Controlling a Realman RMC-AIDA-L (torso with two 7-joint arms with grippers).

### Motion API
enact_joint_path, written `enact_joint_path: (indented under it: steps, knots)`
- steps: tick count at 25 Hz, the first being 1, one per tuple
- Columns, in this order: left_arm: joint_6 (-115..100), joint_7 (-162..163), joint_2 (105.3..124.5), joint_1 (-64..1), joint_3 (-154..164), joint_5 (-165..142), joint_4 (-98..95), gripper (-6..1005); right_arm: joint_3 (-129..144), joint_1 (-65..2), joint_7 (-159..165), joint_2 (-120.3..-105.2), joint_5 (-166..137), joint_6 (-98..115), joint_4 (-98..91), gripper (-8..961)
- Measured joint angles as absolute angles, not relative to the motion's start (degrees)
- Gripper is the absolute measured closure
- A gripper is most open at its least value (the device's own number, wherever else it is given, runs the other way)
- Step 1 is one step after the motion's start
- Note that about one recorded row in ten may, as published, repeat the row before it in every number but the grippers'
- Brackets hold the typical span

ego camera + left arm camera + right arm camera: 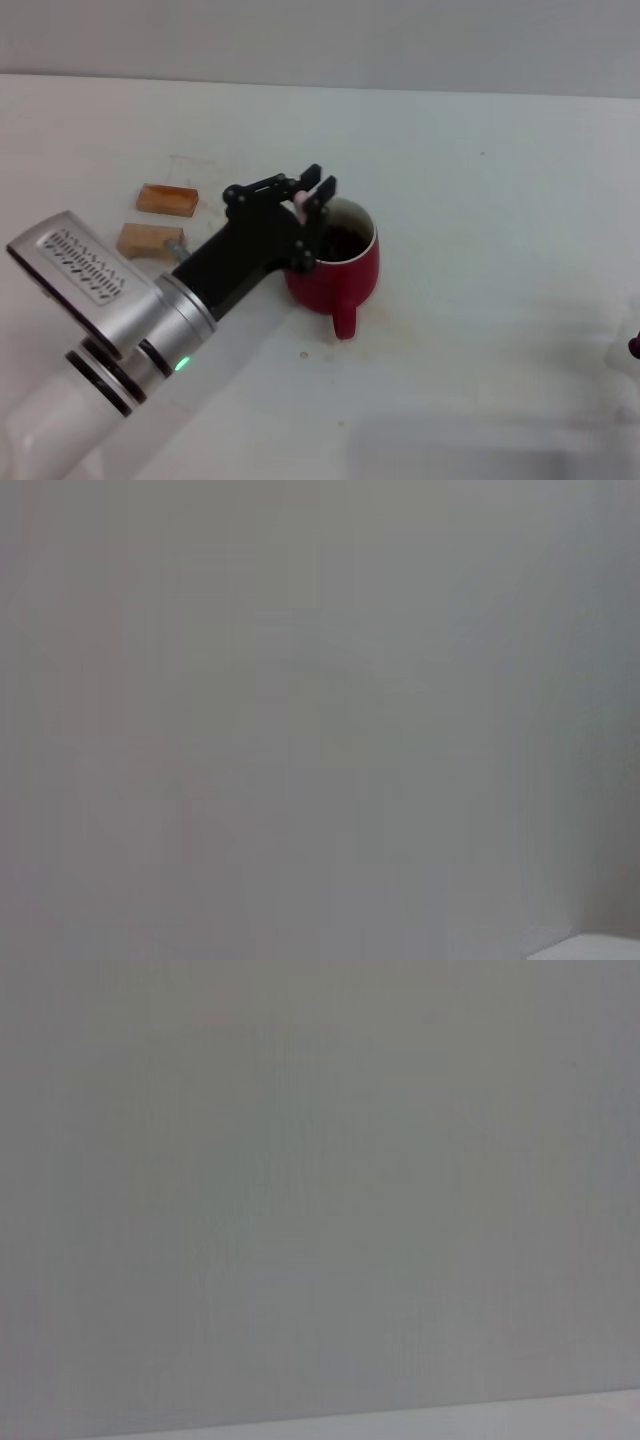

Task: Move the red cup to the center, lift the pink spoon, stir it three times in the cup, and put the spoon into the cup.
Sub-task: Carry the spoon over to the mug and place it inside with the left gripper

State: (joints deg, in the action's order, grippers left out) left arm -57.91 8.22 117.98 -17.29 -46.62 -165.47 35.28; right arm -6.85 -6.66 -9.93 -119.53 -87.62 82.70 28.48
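Observation:
The red cup (340, 268) stands near the middle of the white table (480, 250), handle toward me, with dark liquid inside. My left gripper (309, 203) is over the cup's left rim, shut on the pink spoon (300, 203); only a bit of the pale pink handle shows between the black fingers, and the spoon's bowl is hidden. My right gripper (634, 347) is outside the head view; only a bit of its white arm shows at the right edge. Both wrist views show only a plain grey surface with a bit of white at the bottom.
Two tan wooden blocks (167, 199) (149, 241) lie left of the cup, beside my left arm. Faint brown stains mark the table by the cup's handle (305, 354).

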Motion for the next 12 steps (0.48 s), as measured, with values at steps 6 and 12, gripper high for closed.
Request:
enact_joint_path:
  steps: [6, 12]
  knots:
    - [-57.1, 8.4, 118.11, -19.9, -48.7, -165.3, 33.3, 770, -6.9, -6.6, -9.9, -119.53, -87.8, 82.7, 28.5, 952]
    - [-56.0, 8.9, 118.55, -23.6, -47.1, -165.2, 32.8, 767, -6.9, -6.5, -9.9, -119.55, -87.8, 82.7, 28.5, 952]
